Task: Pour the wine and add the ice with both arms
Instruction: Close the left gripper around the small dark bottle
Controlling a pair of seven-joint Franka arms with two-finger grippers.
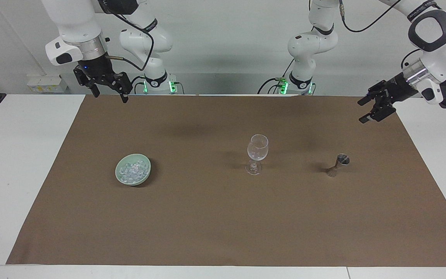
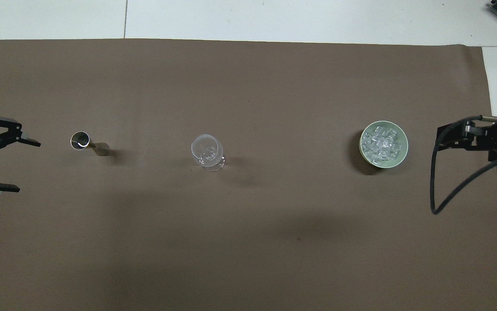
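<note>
Left gripper (image 1: 370, 110): right edge of facing view, wrist angled down toward frame centre, jaws wide open, empty; overhead view cuts it off at left edge.
Right gripper (image 1: 108, 93): upper left of facing view, pointing down, jaws open, empty; overhead view shows only part at right edge.
Ice (image 1: 133, 170): heaped in green bowl (image 1: 123, 179), lower left of centre.
Wine glass (image 1: 257, 153): centre, upright.
Metal jigger (image 1: 337, 164): right of glass; contents not discernible.

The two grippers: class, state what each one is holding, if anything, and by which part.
Nothing is held. The left gripper is open in the air above the brown mat's edge; the right gripper is open too, empty.
</note>
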